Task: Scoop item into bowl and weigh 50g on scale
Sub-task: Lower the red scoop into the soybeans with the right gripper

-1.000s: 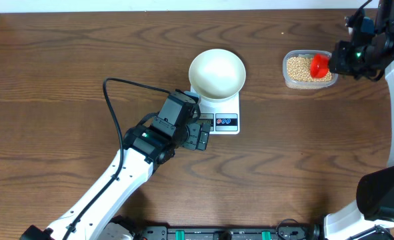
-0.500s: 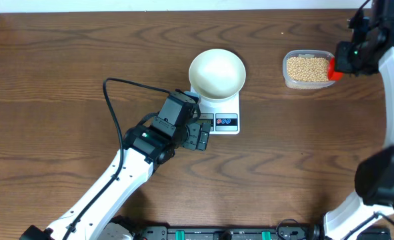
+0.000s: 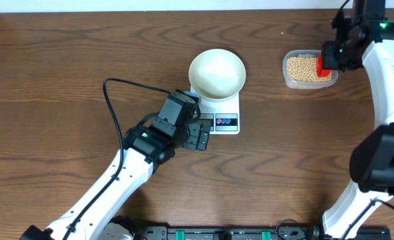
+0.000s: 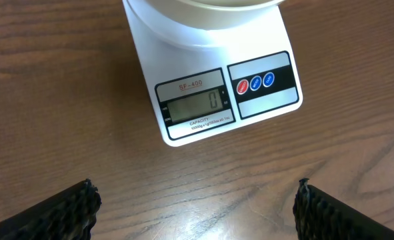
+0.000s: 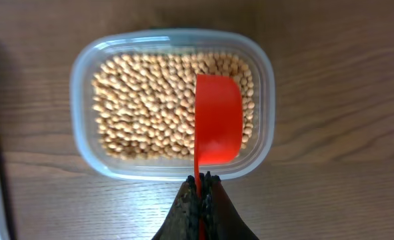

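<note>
The empty white bowl (image 3: pixel 217 72) sits on the white scale (image 3: pixel 225 122), whose display (image 4: pixel 195 106) reads 0. The tan beans (image 3: pixel 305 68) fill a clear tub (image 3: pixel 287 73) at the back right; they also show in the right wrist view (image 5: pixel 150 107). My right gripper (image 5: pixel 200 181) is shut on the handle of a red scoop (image 5: pixel 218 120), which hangs empty over the right part of the tub (image 5: pixel 83 133). The scoop shows in the overhead view (image 3: pixel 324 64). My left gripper (image 3: pixel 202 135) is open and empty just in front of the scale.
A black cable (image 3: pixel 117 107) loops from the left arm over the table. The right arm (image 3: pixel 383 80) runs along the table's right edge. The left arm (image 3: pixel 117 180) crosses the front left.
My right gripper has lowered the red scoop over the tub's right part, turning it. The left arm has not moved.
</note>
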